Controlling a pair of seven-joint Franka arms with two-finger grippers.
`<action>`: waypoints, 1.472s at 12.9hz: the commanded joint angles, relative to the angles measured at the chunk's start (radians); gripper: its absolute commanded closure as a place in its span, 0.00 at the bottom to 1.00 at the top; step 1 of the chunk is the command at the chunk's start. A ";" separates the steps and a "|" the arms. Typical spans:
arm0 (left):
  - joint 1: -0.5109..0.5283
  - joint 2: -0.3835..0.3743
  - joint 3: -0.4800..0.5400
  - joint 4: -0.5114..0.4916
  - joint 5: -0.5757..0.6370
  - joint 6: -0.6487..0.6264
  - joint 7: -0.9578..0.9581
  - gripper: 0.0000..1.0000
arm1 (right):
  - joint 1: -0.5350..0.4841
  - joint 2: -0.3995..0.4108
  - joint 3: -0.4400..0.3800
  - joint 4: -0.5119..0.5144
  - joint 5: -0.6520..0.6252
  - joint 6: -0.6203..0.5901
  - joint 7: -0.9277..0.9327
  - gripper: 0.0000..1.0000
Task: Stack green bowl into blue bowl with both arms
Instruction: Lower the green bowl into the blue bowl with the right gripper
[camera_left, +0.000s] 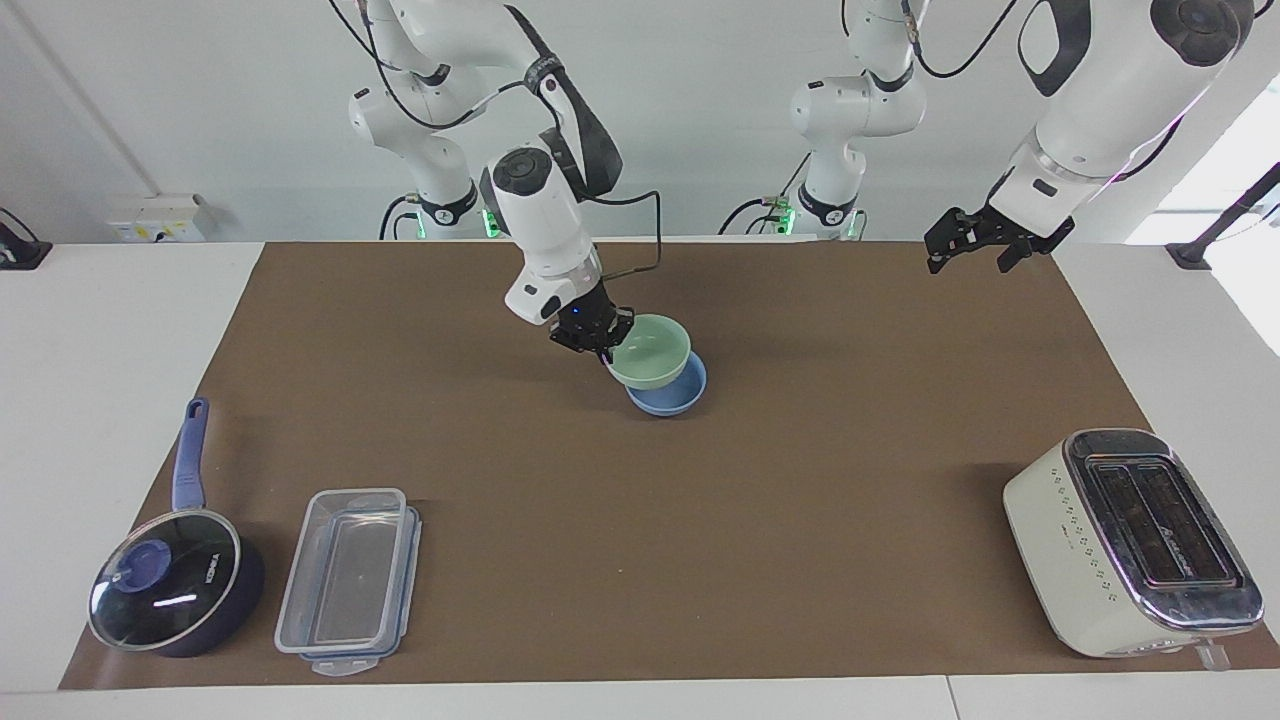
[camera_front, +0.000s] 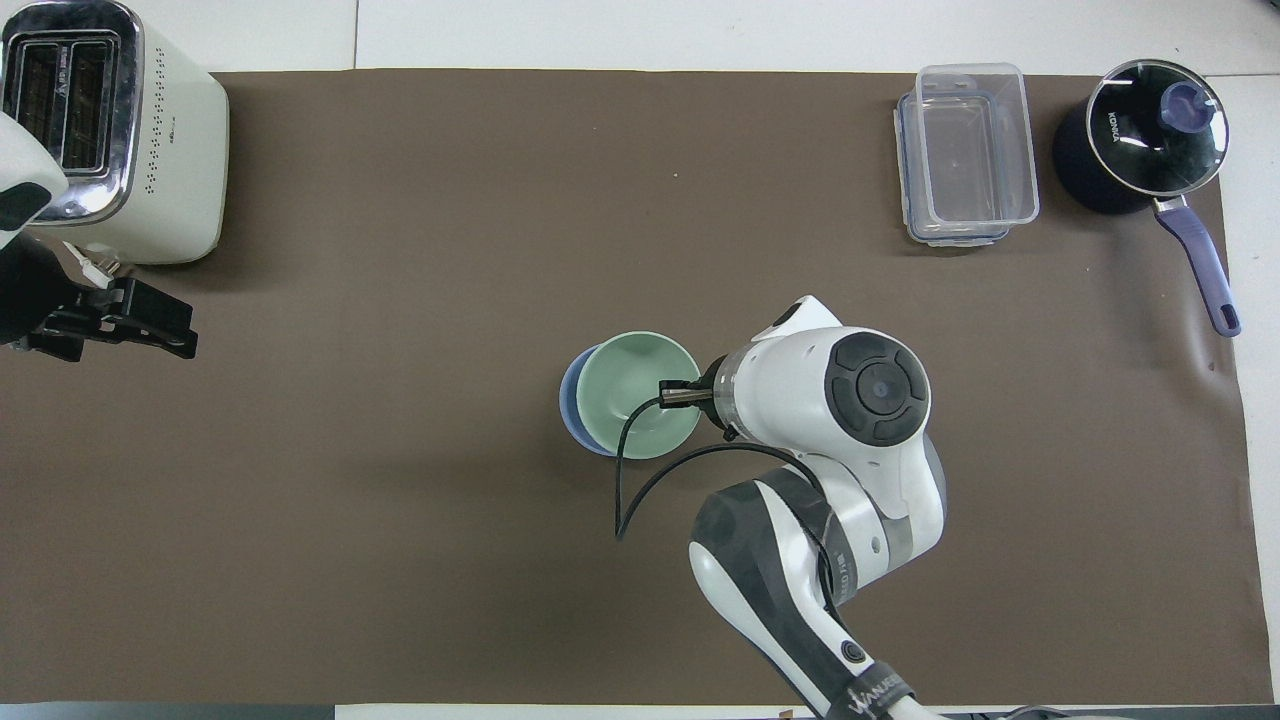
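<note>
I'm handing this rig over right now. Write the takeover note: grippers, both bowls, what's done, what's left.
Right gripper: shut on the green bowl, gripping its rim and holding it over the blue bowl.
Left gripper: open, holding nothing, waiting raised over the left arm's end of the table.
Blue bowl: on the brown mat mid-table.
Done: green bowl picked up and brought above the blue one.
Left: whether it is seated yet cannot be told; lower it in if needed, release, withdraw.

Our right gripper (camera_left: 600, 340) is clamped at mid-table, arm extended; our left gripper (camera_left: 975, 240) hangs raised, fingers spread.
</note>
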 joint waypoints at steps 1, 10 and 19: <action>0.004 -0.030 -0.004 -0.046 0.017 0.022 0.010 0.00 | 0.046 0.044 -0.002 -0.007 0.044 0.103 0.027 1.00; 0.005 -0.061 -0.004 -0.109 0.023 0.137 0.019 0.00 | 0.048 0.047 -0.006 -0.018 0.042 0.104 0.030 1.00; 0.013 -0.045 -0.004 -0.080 0.019 0.163 0.030 0.00 | 0.046 0.029 -0.009 -0.052 0.007 0.111 0.029 1.00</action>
